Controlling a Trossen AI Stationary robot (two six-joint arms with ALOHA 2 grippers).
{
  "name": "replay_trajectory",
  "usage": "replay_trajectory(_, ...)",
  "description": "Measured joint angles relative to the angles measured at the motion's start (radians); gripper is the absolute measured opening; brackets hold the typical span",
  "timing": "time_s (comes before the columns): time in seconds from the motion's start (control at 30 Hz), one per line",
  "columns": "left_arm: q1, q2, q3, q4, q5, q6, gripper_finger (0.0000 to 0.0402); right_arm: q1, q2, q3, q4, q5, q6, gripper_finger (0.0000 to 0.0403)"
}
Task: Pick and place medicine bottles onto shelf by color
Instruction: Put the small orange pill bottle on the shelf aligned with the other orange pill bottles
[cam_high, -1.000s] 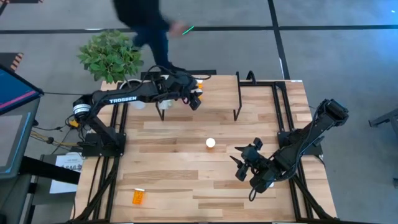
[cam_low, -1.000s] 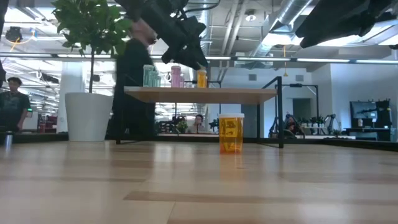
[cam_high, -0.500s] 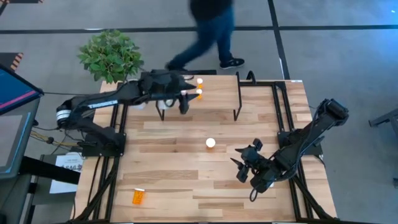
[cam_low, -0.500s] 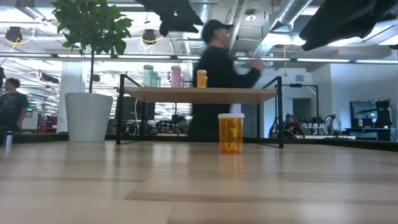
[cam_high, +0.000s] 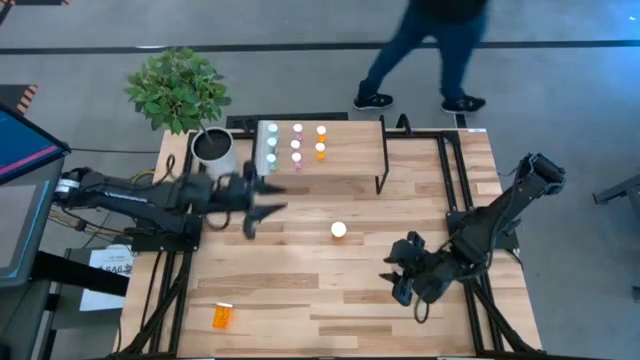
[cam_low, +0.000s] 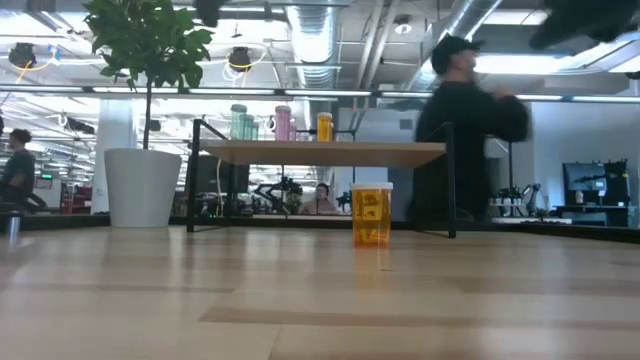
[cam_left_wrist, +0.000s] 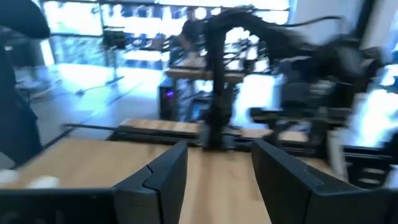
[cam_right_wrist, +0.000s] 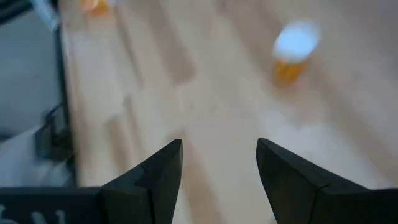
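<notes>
The shelf (cam_high: 345, 150) stands at the table's far middle on black legs. On its left part are rows of small white-capped bottles: teal (cam_high: 271, 145), pink (cam_high: 297, 143) and orange (cam_high: 320, 141). The low view shows them on the shelf board (cam_low: 320, 152). A larger orange bottle (cam_high: 339, 230) (cam_low: 371, 215) (cam_right_wrist: 292, 53) stands upright on its base mid-table. Another orange bottle (cam_high: 222, 317) lies on its side near the near-left corner. My left gripper (cam_high: 266, 200) (cam_left_wrist: 217, 180) is open and empty, left of the upright bottle. My right gripper (cam_high: 396, 273) (cam_right_wrist: 217, 168) is open and empty, to that bottle's right and nearer.
A white plant pot (cam_high: 212, 147) with a leafy plant stands at the far left corner, beside the shelf. A person (cam_high: 430, 50) walks on the floor beyond the far edge. The shelf's black legs (cam_high: 383, 160) stand on the tabletop. The upright orange bottle stands between the two grippers.
My left gripper has drawn back from the shelf toward the table's left and near side, and the rows of bottles on the shelf are now uncovered. My right gripper has shifted slightly toward the near edge. The person has walked from left to right behind the table.
</notes>
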Motion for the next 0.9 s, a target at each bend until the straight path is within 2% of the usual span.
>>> replay_trajectory(0.1,-0.104,-0.04,-0.117,0.16,-0.042,-0.002,0.0167,-0.04,0.003,0.001,-0.02,-0.224,0.062,0.0225)
replay_trajectory(0.2,-0.182,-0.053,-0.204,0.306,-0.07,0.004,0.0167,-0.053,0.007,0.002,-0.111,-0.415,0.175,0.0225)
replay_trajectory(0.4,-0.248,-0.052,-0.257,0.362,-0.13,0.02,0.0167,0.018,0.01,0.001,-0.44,-0.594,0.439,0.0225)
replay_trajectory(0.5,-0.25,-0.051,-0.258,0.354,-0.132,0.02,0.0167,0.066,0.001,0.002,-0.467,-0.602,0.529,0.0225)
replay_trajectory(0.67,-0.25,-0.052,-0.258,0.354,-0.137,0.022,0.0167,0.175,-0.007,0.0,-0.453,-0.527,0.696,0.0225)
replay_trajectory(0.9,-0.25,-0.051,-0.258,0.353,-0.138,0.015,0.0167,0.322,-0.003,-0.052,-0.317,-0.515,0.892,0.0225)
